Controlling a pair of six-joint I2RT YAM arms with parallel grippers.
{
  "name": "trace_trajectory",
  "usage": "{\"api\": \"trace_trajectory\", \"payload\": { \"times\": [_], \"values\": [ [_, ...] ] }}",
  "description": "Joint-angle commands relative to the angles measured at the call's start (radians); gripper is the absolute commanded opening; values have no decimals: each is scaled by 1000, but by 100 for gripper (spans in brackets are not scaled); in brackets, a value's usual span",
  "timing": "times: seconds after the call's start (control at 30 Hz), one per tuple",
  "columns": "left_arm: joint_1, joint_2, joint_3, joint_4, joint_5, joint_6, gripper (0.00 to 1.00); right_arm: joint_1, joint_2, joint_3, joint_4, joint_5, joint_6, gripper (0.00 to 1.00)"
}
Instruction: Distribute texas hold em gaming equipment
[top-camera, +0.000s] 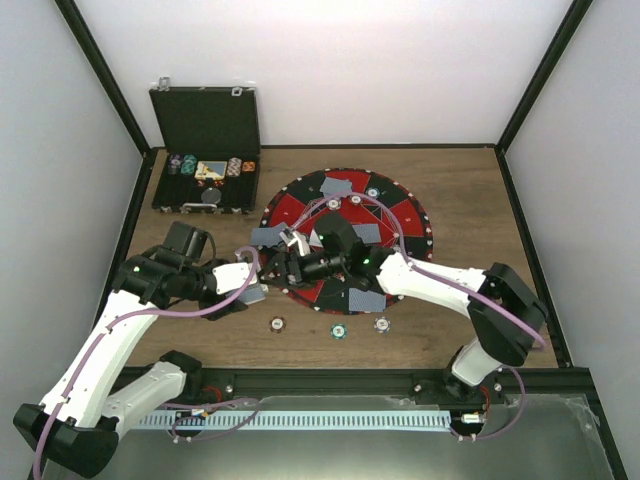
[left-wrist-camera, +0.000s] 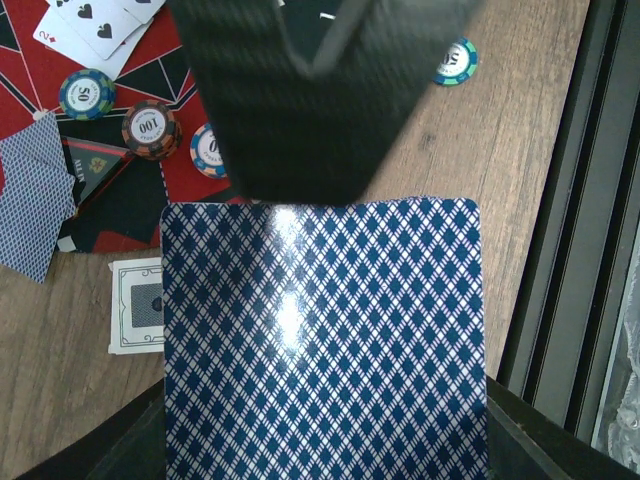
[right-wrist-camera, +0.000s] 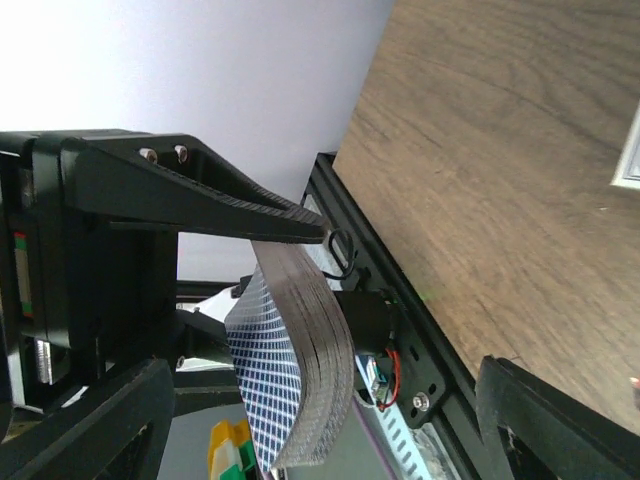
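A wooden table (top-camera: 450, 320) is covered in its middle by a round red-and-black mat (top-camera: 405, 212). A black hinged case (top-camera: 205, 120) is stood open at the far left corner, well apart from both pairs of fingers.

The left gripper (top-camera: 252, 292) is held just off the mat's near-left edge. Its fingers (left-wrist-camera: 100, 445) are pressed against the two long edges of a deck of cards (left-wrist-camera: 320, 350). The deck is pinched between them with its blue-checked back up, and it is seen bowed in the right wrist view.

The right gripper (top-camera: 288, 262) is set tip to tip with the left one. Its fingers (right-wrist-camera: 90, 420) are spread wide, and nothing is seen gripped between them. In the left wrist view a dark woven-textured part of it is seen over the deck's far end; whether the deck is touched cannot be told.

Beyond the left fingertips, face-up cards (left-wrist-camera: 90, 25) and a face-down pair (left-wrist-camera: 35, 190) are laid on the mat. A small white-bordered card (left-wrist-camera: 137, 305) is laid on the wood just beside the deck.

Three chips (left-wrist-camera: 150, 128) are seen on the mat ahead of the left fingers. Three more chips (top-camera: 339, 330) are set in a row on bare wood, nearer the arm bases than either gripper
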Motion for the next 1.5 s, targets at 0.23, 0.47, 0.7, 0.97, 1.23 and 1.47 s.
{"api": "trace_trajectory", "payload": {
  "times": [0.23, 0.47, 0.7, 0.97, 1.23, 1.47],
  "values": [
    [2, -7, 33, 11, 21, -4, 12, 76, 135, 39, 189, -54, 105, 83],
    [2, -5, 31, 11, 21, -2, 12, 86, 204, 80, 241, -78, 133, 81],
    [3, -7, 31, 7, 17, -2, 12, 82, 253, 86, 261, -93, 141, 77],
    [3, -15, 31, 2, 12, 1, 12, 16, 215, -12, 264, -78, 136, 66],
    [3, -8, 31, 6, 18, 2, 12, -26, 151, -47, 187, -54, 92, 59],
    [3, -8, 29, 8, 16, 1, 12, -46, 107, -55, 170, -48, 86, 48]
  ]
}}
